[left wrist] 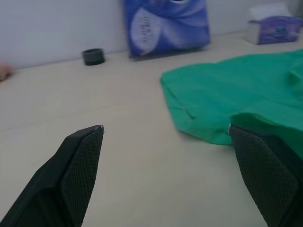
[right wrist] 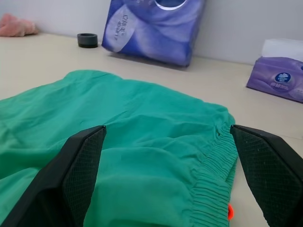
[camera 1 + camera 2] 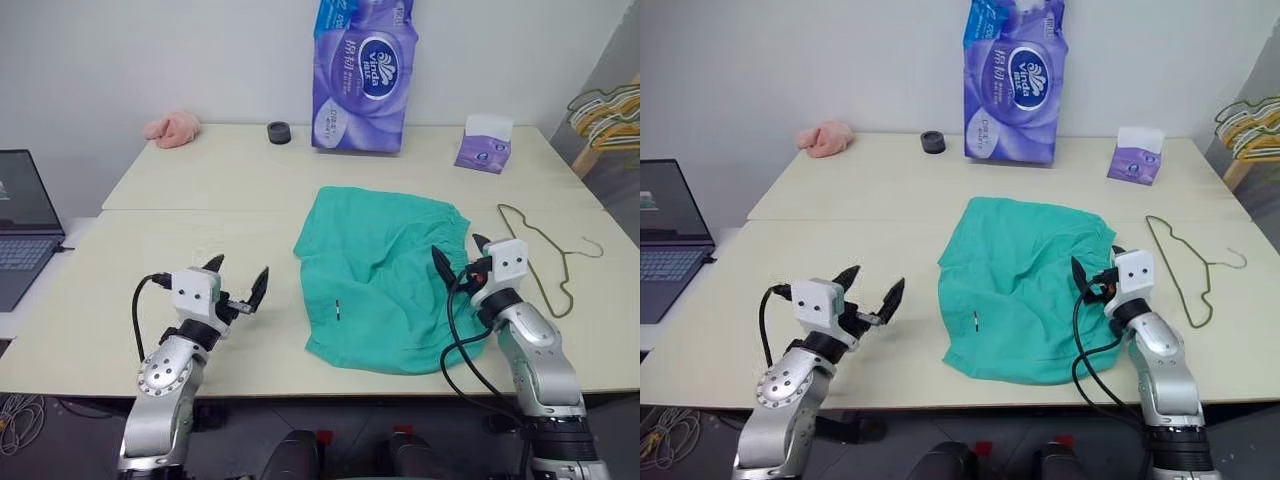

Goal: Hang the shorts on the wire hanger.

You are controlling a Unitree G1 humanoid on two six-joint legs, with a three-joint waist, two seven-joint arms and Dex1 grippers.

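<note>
The teal-green shorts (image 3: 385,275) lie flat in the middle of the table, gathered waistband (image 2: 213,189) towards the right. The thin wire hanger (image 3: 545,255) lies flat on the table to their right. My left gripper (image 3: 240,272) hovers open over bare tabletop left of the shorts, angled towards them, nothing between its fingers (image 1: 80,161). At the shorts' right edge by the waistband, my right gripper (image 3: 457,250) is open and empty, its fingers (image 2: 85,161) spread just above the fabric.
A purple tissue pack (image 3: 362,70) stands at the back, with a black tape roll (image 3: 279,132), a pink cloth lump (image 3: 172,129) and a small tissue box (image 3: 484,143). A laptop (image 3: 22,225) sits far left. Coloured hangers (image 3: 610,115) hang at far right.
</note>
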